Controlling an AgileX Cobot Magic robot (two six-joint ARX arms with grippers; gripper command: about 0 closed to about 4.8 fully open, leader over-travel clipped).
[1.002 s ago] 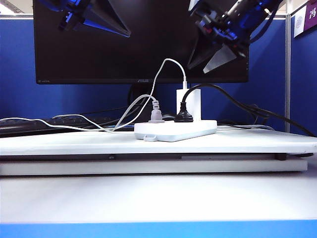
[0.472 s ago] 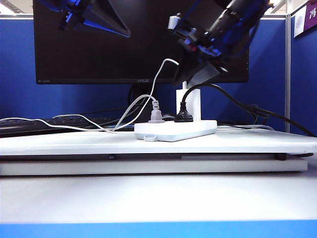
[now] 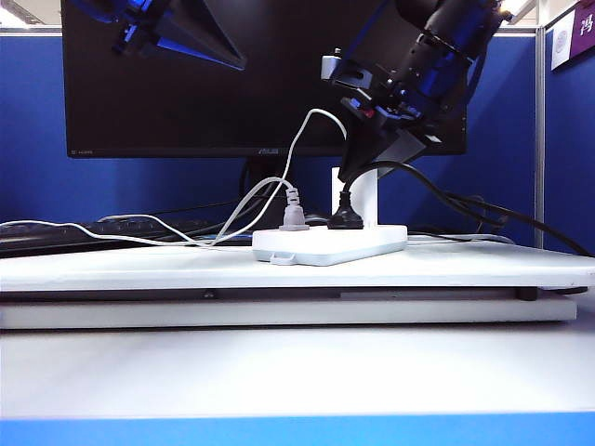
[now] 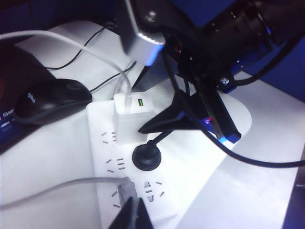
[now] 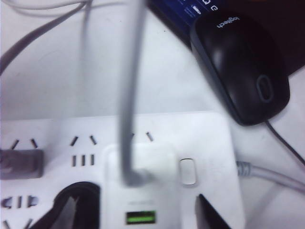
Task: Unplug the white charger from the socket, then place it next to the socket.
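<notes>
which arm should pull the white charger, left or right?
Right. The right gripper is open directly over the white charger, a finger on either side, while the charger sits plugged into the socket. The left gripper hangs high, off to the side.

Right gripper point(image 3: 372, 163) low — jaws wide, left gripper point(image 3: 200, 46) raised

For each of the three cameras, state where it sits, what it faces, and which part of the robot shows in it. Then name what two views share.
Exterior view: low at the table's front edge, facing the monitor; socket mid-table; left gripper high at left, right gripper just above the charger.
Left wrist view: above the socket, looking down; own fingertip at the frame edge, right arm over the charger.
Right wrist view: straight above the charger; open fingertips either side.
Shared: both wrist views show charger, socket and mouse.
</notes>
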